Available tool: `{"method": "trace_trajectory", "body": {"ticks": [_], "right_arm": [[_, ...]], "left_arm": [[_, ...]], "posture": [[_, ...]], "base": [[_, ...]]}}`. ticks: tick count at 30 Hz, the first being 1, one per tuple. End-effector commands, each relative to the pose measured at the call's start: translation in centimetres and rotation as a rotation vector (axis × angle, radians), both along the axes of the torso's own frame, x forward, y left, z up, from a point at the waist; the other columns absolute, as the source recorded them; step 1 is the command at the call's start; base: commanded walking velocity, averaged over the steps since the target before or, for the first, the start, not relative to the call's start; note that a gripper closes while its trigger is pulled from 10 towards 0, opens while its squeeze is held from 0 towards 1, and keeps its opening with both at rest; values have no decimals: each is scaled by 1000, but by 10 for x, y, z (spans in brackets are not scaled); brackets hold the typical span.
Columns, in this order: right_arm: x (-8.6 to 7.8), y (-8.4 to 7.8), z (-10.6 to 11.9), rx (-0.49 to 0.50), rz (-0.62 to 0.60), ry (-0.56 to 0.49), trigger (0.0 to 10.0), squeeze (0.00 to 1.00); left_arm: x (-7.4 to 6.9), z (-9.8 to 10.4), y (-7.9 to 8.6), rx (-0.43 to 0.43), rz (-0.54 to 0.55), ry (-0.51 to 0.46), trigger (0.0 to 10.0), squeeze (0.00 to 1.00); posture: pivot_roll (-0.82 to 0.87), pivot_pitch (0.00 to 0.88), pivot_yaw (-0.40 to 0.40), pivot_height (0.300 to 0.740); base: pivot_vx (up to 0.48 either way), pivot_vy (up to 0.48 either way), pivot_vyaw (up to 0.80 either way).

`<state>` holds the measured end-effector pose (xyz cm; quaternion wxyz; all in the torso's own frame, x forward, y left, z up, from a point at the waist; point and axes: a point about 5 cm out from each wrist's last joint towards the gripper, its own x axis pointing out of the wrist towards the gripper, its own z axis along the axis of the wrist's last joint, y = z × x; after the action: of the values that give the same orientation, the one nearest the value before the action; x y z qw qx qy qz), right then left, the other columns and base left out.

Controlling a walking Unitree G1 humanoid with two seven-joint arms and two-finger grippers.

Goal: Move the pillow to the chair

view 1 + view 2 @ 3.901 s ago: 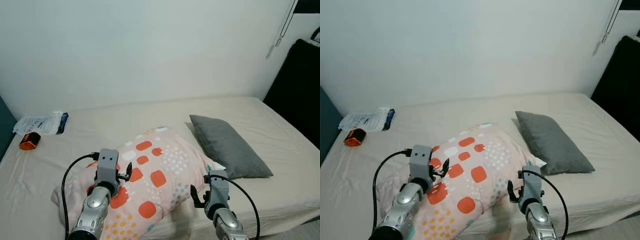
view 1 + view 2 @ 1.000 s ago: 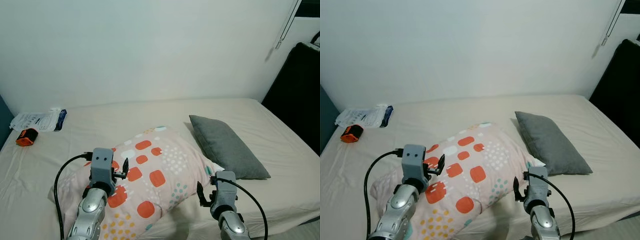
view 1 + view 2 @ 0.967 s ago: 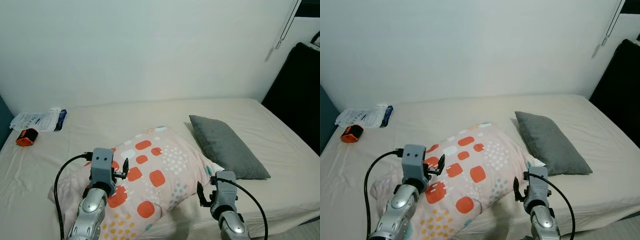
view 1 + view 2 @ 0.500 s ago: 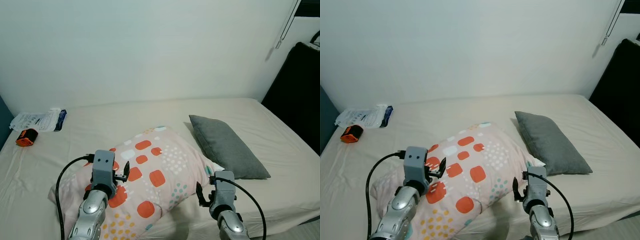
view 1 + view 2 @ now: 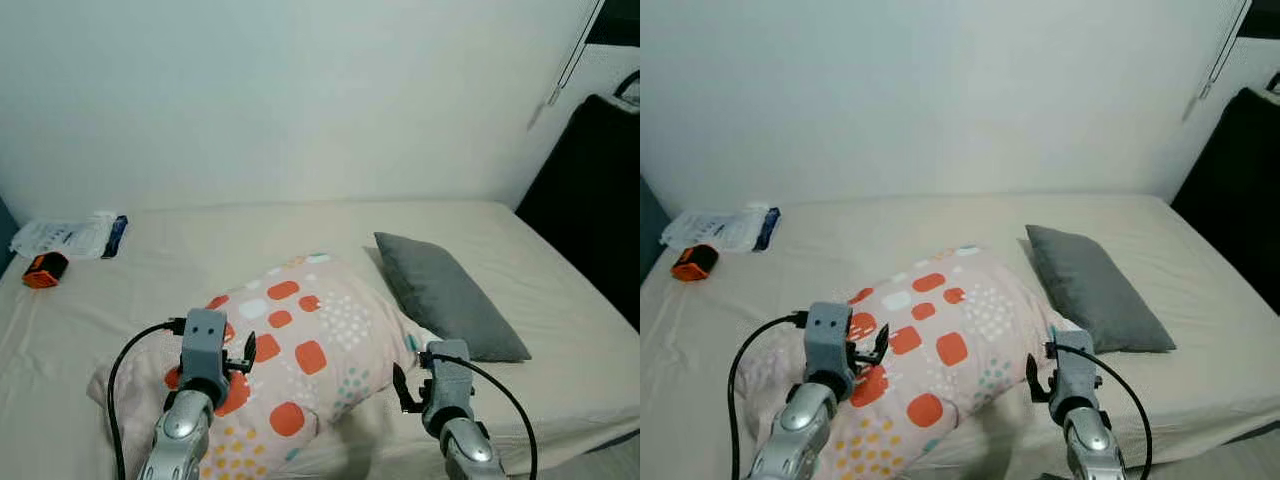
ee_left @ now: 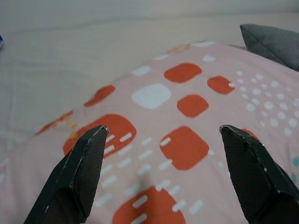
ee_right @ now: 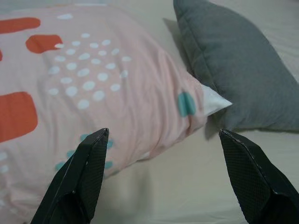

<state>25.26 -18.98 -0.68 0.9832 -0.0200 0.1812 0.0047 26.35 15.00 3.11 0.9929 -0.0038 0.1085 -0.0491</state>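
Head views: the pink pillow [image 5: 290,345] lies on the near side of the bed [image 5: 250,235], a grey pillow [image 5: 445,295] just to its right. The left gripper [image 5: 243,355] hangs over it.

Left wrist view: the fingers [image 6: 77,175] are spread wide — nothing held.

Right wrist view: the right gripper [image 7: 163,175] is spread wide too, near the pillow's right corner — holding nothing.

Pale pink pillow [image 5: 300,340] with orange-red squares, white dots and teal spots; plain grey pillow [image 5: 445,295] at centre right; beige bed [image 5: 560,330]; orange object [image 5: 42,270] at far left.
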Motion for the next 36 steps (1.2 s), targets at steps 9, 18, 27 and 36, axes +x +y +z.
{"method": "trace_trajectory", "body": {"ticks": [9, 18, 27, 36], "right_arm": [[5, 11, -1, 3, 34, 23, 10000, 0], [9, 10, 0, -4, 39, 27, 10000, 0], [10, 10, -1, -6, 25, 34, 10000, 0], [10, 9, -2, -3, 13, 38, 10000, 0]], "left_arm": [[5, 5, -3, 6, -1, -17, 10000, 0], [16, 9, -4, 39, 0, -16, 10000, 0], [20, 7, 0, 44, 16, -4, 10000, 0], [19, 6, -2, 38, 19, 5, 10000, 0]], "posture": [[59, 0, -122, 740], [59, 0, -98, 740], [50, 0, -87, 740], [47, 0, -82, 740]], "base": [[0, 0, 0], [0, 0, 0], [0, 0, 0], [0, 0, 0]]}}
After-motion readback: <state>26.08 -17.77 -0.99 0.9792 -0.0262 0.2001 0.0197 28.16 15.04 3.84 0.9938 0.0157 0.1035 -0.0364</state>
